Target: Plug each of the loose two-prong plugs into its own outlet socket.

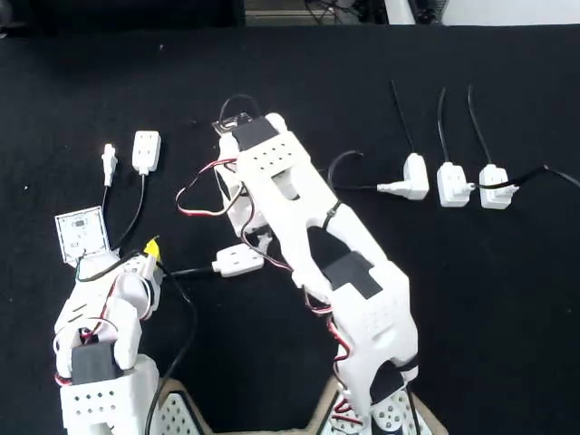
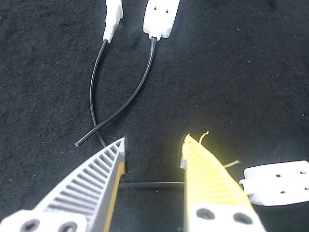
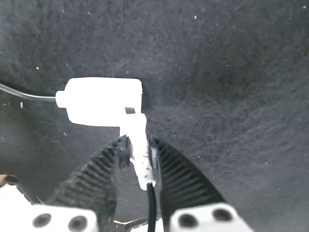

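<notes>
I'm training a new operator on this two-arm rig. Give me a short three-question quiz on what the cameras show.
1. True or false: the left hand is shut on the black cable.
2. The right hand grips: A) a white plug B) a screwdriver C) nothing.
3. Fill in: the gripped plug's tip meets a white ____.
Key: 1 false, it is open; 2 A; 3 socket.

The high camera looks steeply down on the black table [image 1: 489, 308], with the arm bases at six o'clock. The left wrist camera peers close past the left gripper [image 2: 154, 140] toward the socket [image 1: 146, 150] at ten o'clock, which both views share. The right wrist camera sits nearer the cloth, just behind the right gripper [image 3: 138, 142] pinching a plug [image 3: 137, 130].
</notes>
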